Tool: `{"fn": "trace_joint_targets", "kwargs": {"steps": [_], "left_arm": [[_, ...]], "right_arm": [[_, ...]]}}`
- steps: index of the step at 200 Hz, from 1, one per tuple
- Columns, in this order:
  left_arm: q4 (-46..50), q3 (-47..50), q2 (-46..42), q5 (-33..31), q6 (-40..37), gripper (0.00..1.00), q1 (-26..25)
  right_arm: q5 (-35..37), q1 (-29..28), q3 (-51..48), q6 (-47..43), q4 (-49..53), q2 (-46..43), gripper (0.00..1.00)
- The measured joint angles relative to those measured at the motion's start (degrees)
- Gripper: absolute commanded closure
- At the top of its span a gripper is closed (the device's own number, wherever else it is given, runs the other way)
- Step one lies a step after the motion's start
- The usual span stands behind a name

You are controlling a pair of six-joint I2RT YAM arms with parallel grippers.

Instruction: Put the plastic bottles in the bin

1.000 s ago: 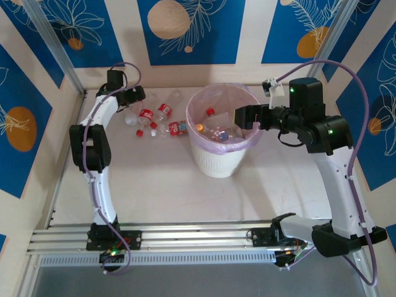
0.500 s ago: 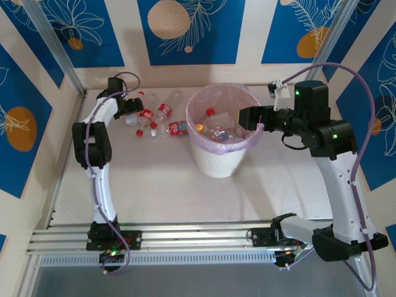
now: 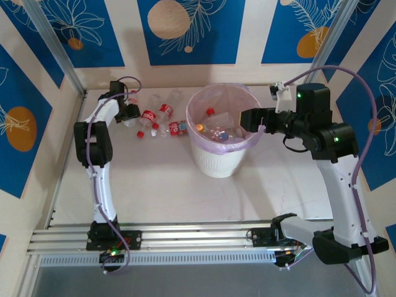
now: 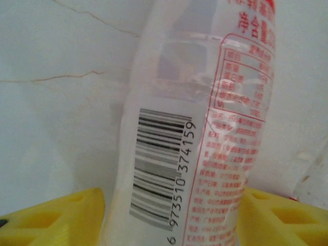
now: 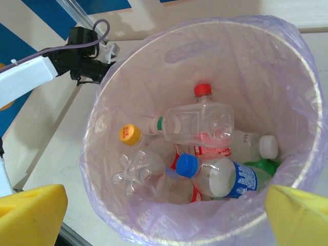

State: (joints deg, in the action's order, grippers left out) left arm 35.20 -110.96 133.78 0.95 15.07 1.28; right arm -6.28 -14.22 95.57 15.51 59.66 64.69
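The left gripper point(image 4: 171, 218) pinches a clear plastic bottle point(image 4: 189, 128) printed in red with a barcode, its yellow pads point(image 4: 51, 215) set against either side of the body; how firm the hold is I cannot tell. In the top view this happens at the far left of the pale tabletop point(image 3: 167, 185), among the loose bottles point(image 3: 158, 116) lying beside the round white ribbed bin point(image 3: 216, 162) with its pink liner. The right gripper point(image 3: 245, 119) hangs spread and empty over the bin's right rim, above the bottles inside.

The thin wall probably buckles and slips, so the squeeze wants to be just enough to hold. A straight lift should clear the neighbouring bottles without scattering them; the carry should pass high over the left rim so the liner is not snagged. Since the right arm occupies the far side of the mouth, the release is best made over the left half, well inside the rim.
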Motion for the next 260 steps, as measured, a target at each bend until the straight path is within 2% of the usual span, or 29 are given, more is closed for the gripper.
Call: {"fn": "trace_joint_targets", "kwargs": {"steps": [54,71,98,124,152,187,217,260], "left_arm": [[0.3,0.0,-0.3,-0.2,0.0,0.44,0.0],[0.6,1.0,-2.2,-0.5,-0.2,0.48,0.0],[0.3,5.3,-10.3,-0.1,0.4,0.53,0.0],[-2.9,11.3,-22.1,2.5,2.4,0.55,0.0],[-8.2,18.9,-35.1,8.0,4.0,0.56,-1.0],[-14.3,29.4,-47.8,16.7,4.6,0.56,-6.7],[-20.8,39.2,-56.8,27.1,7.9,0.56,-9.8],[-27.6,43.5,-62.5,36.5,10.6,0.57,-14.5]], "right_arm": [[1.2,0.8,0.0,-0.2,0.3,-2.8,0.01],[1.3,0.9,-0.3,-0.1,0.1,-3.0,0.03],[0.2,0.2,-1.6,1.0,-1.0,-2.7,0.03],[0.1,-3.9,-1.5,2.2,-3.9,0.2,0.03],[0.6,-10.6,0.9,3.1,-6.7,5.6,0.03],[0.3,-17.6,7.4,3.7,-10.7,14.5,0.03],[-2.0,-20.1,13.5,4.4,-13.9,21.7,0.03],[-5.5,-21.6,22.4,5.6,-16.4,31.7,0.03]]}}
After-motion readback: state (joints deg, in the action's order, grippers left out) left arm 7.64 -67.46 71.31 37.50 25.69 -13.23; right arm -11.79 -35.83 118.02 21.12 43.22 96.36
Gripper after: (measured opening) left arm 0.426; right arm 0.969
